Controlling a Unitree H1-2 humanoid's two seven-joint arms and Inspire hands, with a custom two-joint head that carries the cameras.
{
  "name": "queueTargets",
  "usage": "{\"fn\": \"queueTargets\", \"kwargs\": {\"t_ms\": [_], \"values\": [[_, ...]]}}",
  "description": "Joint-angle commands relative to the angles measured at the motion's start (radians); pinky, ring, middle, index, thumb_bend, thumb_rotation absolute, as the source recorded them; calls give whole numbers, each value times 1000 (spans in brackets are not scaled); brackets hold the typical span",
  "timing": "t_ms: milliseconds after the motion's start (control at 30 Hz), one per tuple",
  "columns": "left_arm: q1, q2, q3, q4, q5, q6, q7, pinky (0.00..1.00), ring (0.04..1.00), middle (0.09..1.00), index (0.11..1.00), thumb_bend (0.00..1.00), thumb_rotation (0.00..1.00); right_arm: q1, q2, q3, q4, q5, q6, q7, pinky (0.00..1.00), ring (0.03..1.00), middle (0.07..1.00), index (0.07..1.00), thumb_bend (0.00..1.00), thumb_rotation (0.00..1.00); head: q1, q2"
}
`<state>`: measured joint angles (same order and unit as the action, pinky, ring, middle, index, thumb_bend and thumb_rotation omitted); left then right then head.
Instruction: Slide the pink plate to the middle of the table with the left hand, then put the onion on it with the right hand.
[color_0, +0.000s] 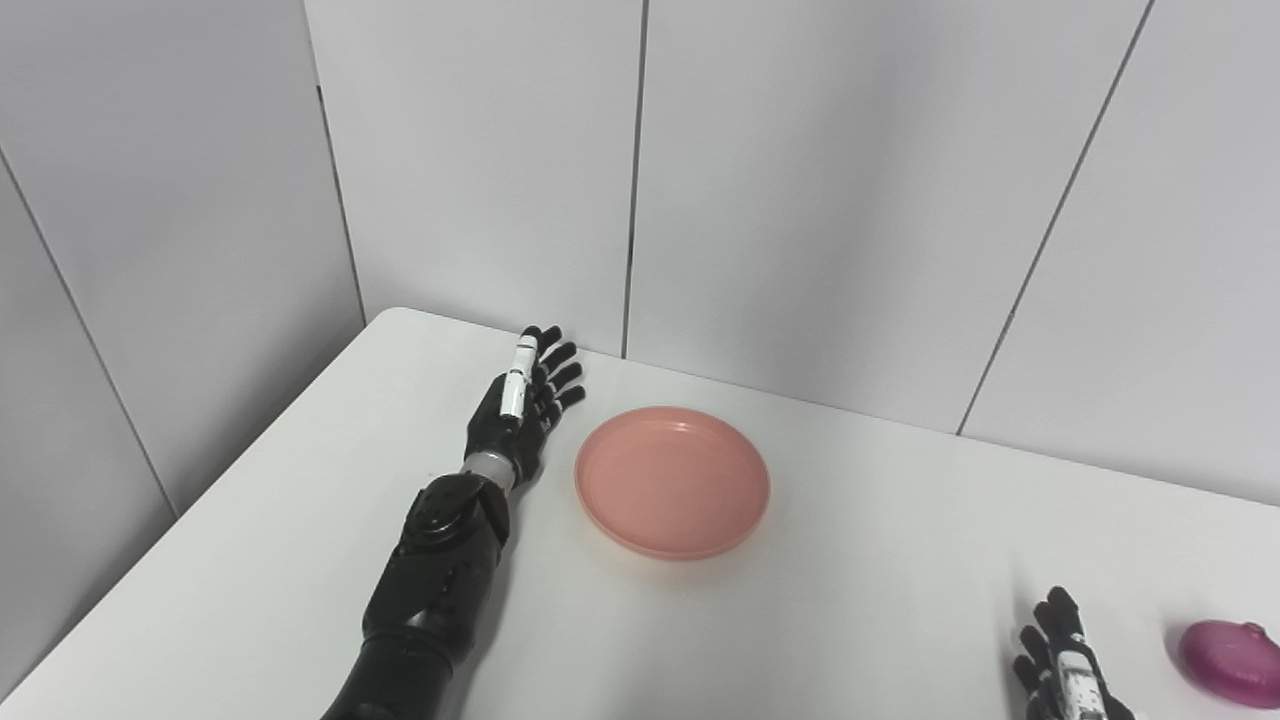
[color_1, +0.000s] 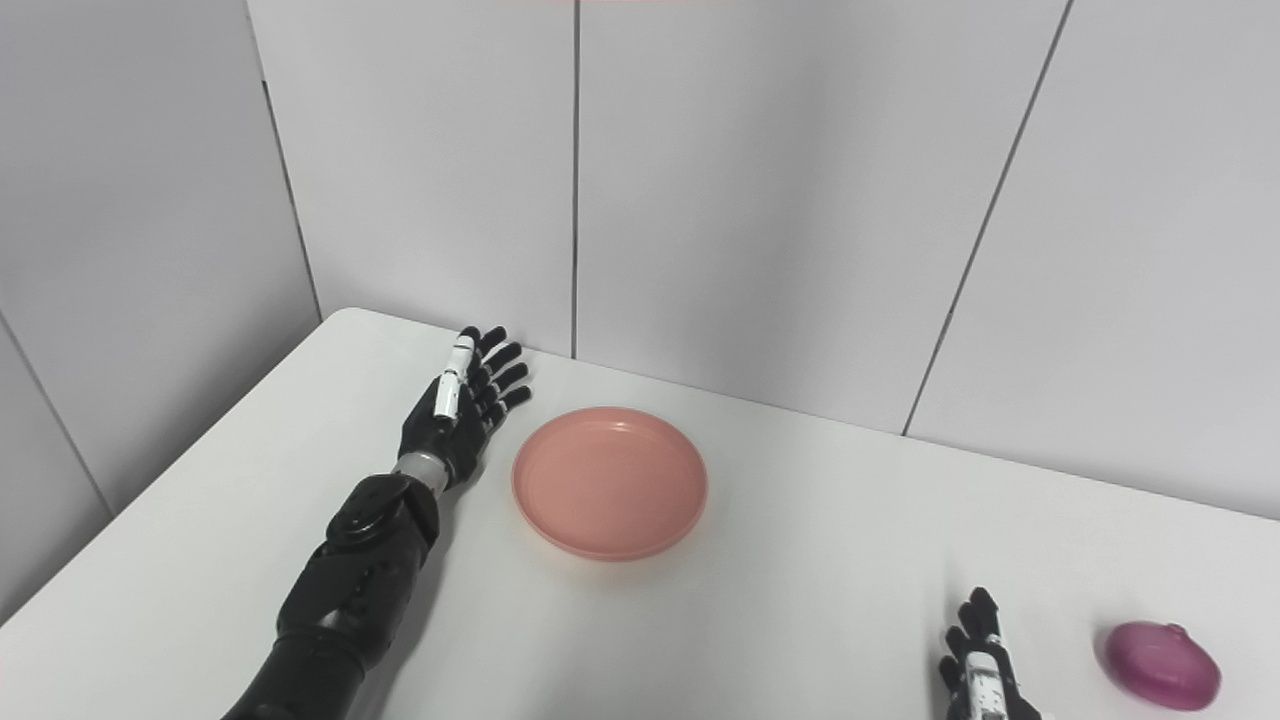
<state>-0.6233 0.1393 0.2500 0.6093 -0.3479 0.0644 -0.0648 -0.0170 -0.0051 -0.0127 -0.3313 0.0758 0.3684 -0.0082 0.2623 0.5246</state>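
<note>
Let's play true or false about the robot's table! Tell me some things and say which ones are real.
1. The pink plate has nothing on it. True.
2. The onion is purple and sits on the table near the right hand. True.
3. The left hand is holding the plate. False: it is open beside the plate, holding nothing.
4. The onion is left of the plate. False: it lies far to the plate's right.
5. The plate is upside down. False: it sits right way up.

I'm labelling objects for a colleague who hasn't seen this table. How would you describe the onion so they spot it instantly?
On the white table, look to the near right corner, just right of the right hand. The onion lies there: small, glossy, purple and rounded, unlike the flat pink plate.
</note>
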Motion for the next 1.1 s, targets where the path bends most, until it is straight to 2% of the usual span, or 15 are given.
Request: {"fn": "queueTargets", "kwargs": {"t_ms": [0,167,433,833,1067], "values": [[-12,-16,-19,-40,-4,18,-27,881,907,907,886,425,1000,-9,6,2,-24,6,-40,8,1000,1000,1000,1000,150,1000,-2,2],[12,-49,-44,-118,-4,60,-32,854,884,890,868,417,1000,-12,16,5,-28,-6,-31,-3,1000,1000,1000,1000,155,1000,-16,5],[49,-85,-69,-206,-14,132,-46,871,890,896,877,418,1000,-12,18,12,-33,-20,-23,-3,1000,1000,1000,1000,163,1000,-29,15],[86,-120,-96,-261,-14,153,-68,870,889,895,872,419,1000,-12,26,17,-18,-30,-39,-7,1000,1000,1000,1000,188,1000,-65,27],[112,-153,-114,-318,-17,151,-67,883,901,906,886,431,1000,-14,50,12,-13,-27,-37,-20,1000,1000,1000,1000,168,1000,-94,37]]}}
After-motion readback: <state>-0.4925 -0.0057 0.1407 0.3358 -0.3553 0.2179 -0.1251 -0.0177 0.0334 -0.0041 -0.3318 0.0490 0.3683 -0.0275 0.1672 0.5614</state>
